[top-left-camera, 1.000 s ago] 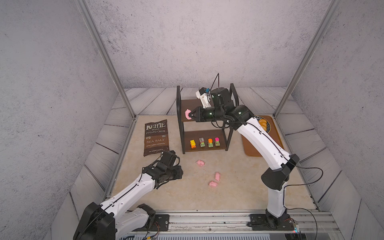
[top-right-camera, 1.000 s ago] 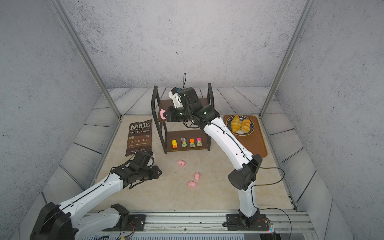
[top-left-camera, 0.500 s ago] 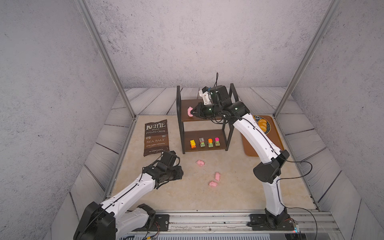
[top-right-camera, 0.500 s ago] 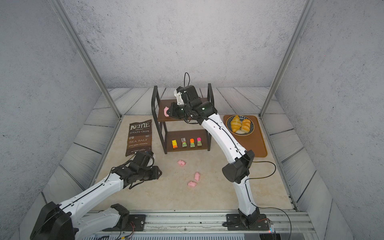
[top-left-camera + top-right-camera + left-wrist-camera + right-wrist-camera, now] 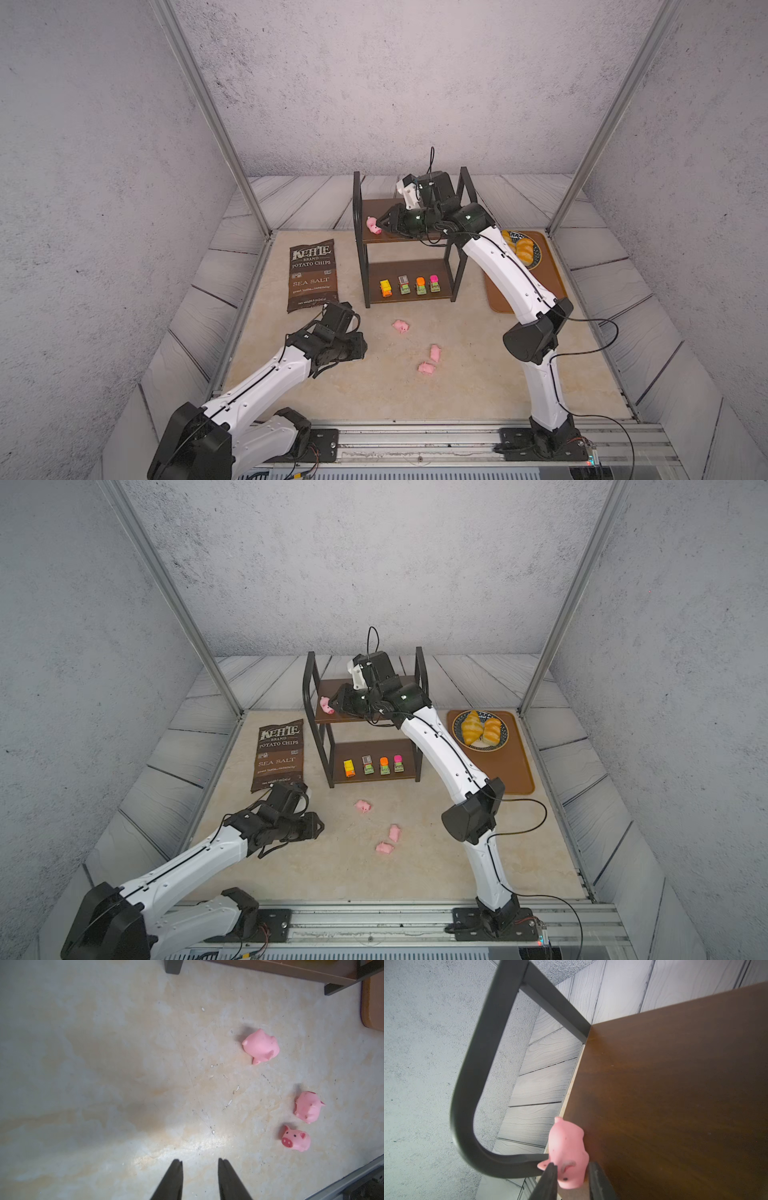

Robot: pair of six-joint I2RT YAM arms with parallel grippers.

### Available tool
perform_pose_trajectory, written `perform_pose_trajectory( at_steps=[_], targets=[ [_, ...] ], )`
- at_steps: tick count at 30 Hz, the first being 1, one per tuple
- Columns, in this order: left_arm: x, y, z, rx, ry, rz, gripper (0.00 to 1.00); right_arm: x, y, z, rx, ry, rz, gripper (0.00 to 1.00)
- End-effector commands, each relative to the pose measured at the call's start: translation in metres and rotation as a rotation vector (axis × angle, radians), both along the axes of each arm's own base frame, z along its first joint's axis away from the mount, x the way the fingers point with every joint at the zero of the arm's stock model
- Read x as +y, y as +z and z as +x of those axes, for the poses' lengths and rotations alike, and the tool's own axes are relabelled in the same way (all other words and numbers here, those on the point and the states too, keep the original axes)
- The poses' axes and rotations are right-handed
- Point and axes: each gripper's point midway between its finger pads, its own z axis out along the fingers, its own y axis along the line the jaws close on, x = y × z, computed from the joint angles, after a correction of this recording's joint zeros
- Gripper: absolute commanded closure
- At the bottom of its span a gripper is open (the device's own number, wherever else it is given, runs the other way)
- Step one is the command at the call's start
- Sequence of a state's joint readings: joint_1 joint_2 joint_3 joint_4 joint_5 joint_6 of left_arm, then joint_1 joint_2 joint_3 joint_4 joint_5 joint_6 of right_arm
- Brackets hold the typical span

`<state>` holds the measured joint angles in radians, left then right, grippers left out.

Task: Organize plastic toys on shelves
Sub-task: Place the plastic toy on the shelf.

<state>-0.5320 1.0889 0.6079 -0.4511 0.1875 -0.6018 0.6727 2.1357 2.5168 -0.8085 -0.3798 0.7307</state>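
Observation:
The shelves (image 5: 358,232) (image 5: 308,712) stand at the back of the table. Yellow (image 5: 385,288), grey (image 5: 404,285), orange (image 5: 420,286) and pink-topped (image 5: 434,284) trucks line the lower board. One pink pig (image 5: 374,225) (image 5: 326,705) (image 5: 566,1153) sits at the left edge of the top board. My right gripper (image 5: 384,224) (image 5: 572,1174) is open around it, the fingers just off its sides. Three more pigs (image 5: 400,326) (image 5: 435,353) (image 5: 427,368) lie on the table, also in the left wrist view (image 5: 260,1046) (image 5: 308,1107) (image 5: 296,1140). My left gripper (image 5: 359,347) (image 5: 199,1162) hovers open and empty, to their left.
A dark chip bag (image 5: 311,274) lies flat left of the shelves. To the right, a brown tray (image 5: 511,771) carries a plate with croissants (image 5: 480,729). A metal rail (image 5: 415,440) runs along the front edge, and grey walls close in both sides.
The right gripper, shut on the pig before, has let its jaws part around it on the top board. The right arm's elbow shifted. The left arm has not moved.

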Motion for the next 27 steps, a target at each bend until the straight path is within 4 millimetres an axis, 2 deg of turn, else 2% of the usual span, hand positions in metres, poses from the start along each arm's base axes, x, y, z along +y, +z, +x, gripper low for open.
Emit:
perform_pose_trajectory(
  at_steps=[1, 5, 10, 15, 20, 27],
  targets=[
    [0.002, -0.005, -0.001, 0.011, 0.0, 0.005, 0.66, 0.005, -0.01, 0.007, 0.012, 0.008, -0.002, 0.65],
    [0.001, -0.006, -0.001, 0.014, -0.005, 0.003, 0.66, 0.005, -0.006, 0.006, 0.001, 0.016, 0.002, 0.62],
    [0.002, -0.006, -0.002, 0.014, -0.004, 0.003, 0.66, 0.002, 0.013, 0.0, -0.057, 0.043, 0.016, 0.57],
    [0.0, -0.005, -0.002, 0.014, -0.01, -0.002, 0.66, -0.003, 0.034, -0.013, -0.133, 0.099, 0.02, 0.53],
    [-0.007, 0.001, -0.003, 0.003, -0.055, -0.03, 0.66, -0.017, 0.046, -0.038, -0.213, 0.172, -0.041, 0.53],
    [-0.026, 0.015, -0.004, -0.038, -0.144, -0.125, 0.64, -0.052, 0.034, -0.092, -0.331, 0.258, -0.175, 0.54]
  ],
)
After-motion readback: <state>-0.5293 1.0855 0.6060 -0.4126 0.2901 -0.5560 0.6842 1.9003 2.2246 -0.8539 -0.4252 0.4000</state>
